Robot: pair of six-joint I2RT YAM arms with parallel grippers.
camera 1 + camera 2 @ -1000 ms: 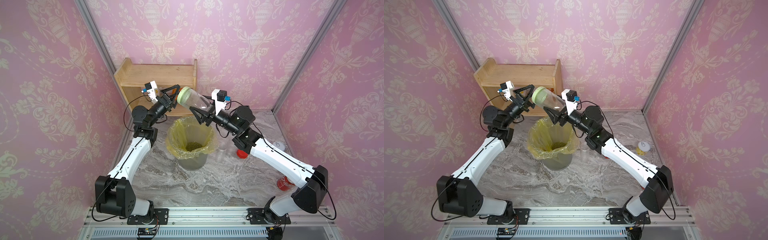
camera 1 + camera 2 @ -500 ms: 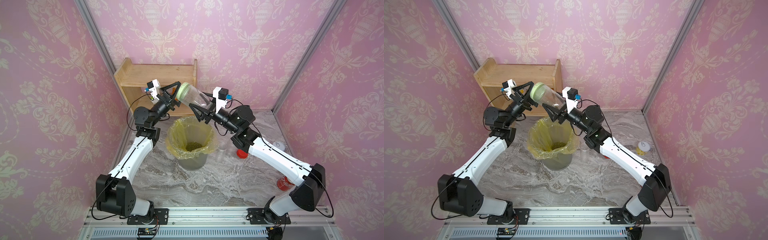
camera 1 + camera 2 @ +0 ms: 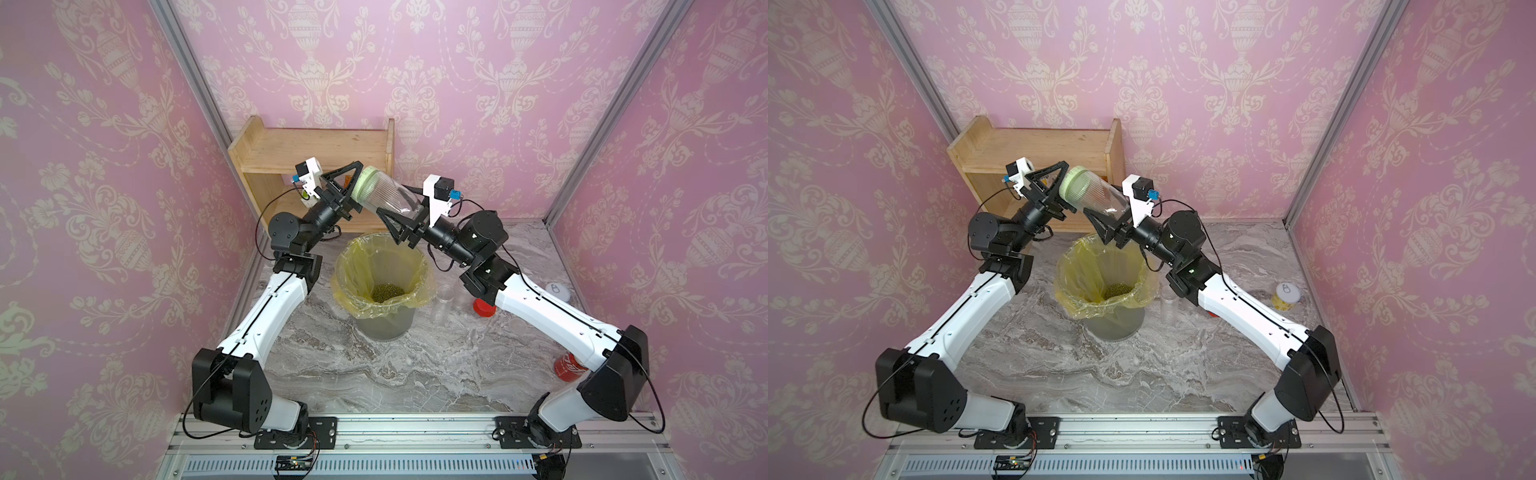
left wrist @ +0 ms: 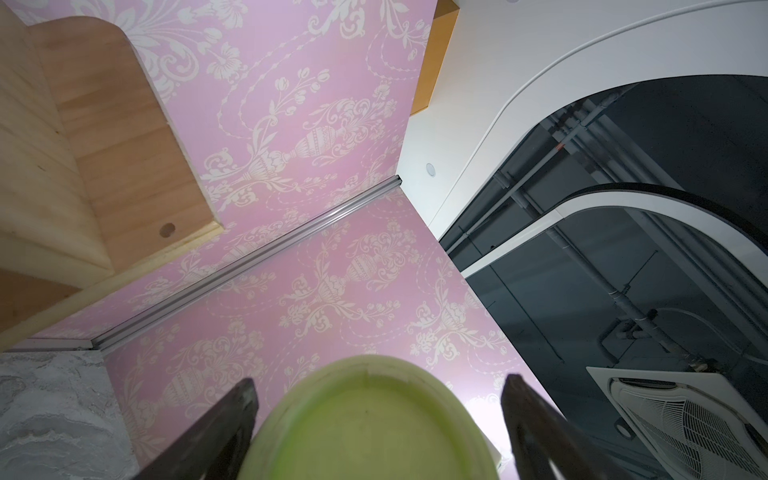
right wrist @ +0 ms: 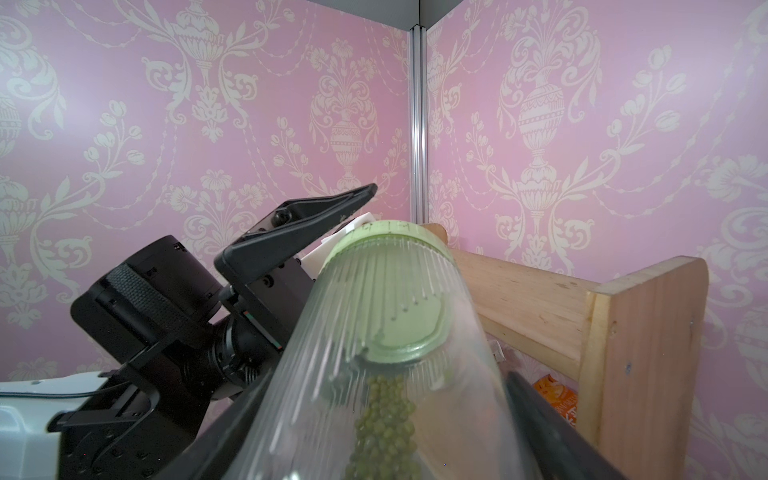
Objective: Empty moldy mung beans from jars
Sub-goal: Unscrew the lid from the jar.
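In both top views my right gripper (image 3: 399, 208) (image 3: 1104, 212) is shut on the body of the wide ribbed jar (image 3: 388, 198) (image 3: 1098, 195). The jar is held tilted above the bin, lid end up. Its pale green lid (image 3: 360, 183) (image 4: 374, 432) sits between the fingers (image 4: 237, 415) of my left gripper (image 3: 356, 187) (image 4: 378, 378), which is open, with a gap on one side. Mung beans (image 5: 386, 419) lie along the jar's lower wall in the right wrist view. More mung beans (image 3: 387, 291) lie in the bin.
The grey bin with its yellow bag (image 3: 419, 266) stands between the arms. A slim clear jar (image 3: 442, 303) and a red lid (image 3: 484, 307) are beside it, under the right arm. A wooden shelf (image 3: 316, 158) stands behind. A yellow tin (image 3: 1285, 297) and a red can (image 3: 571, 365) are at the right.
Both grippers rose slightly. The jar's lid end moved in between the left fingers, and those fingers have narrowed toward the lid. The right grip is unchanged.
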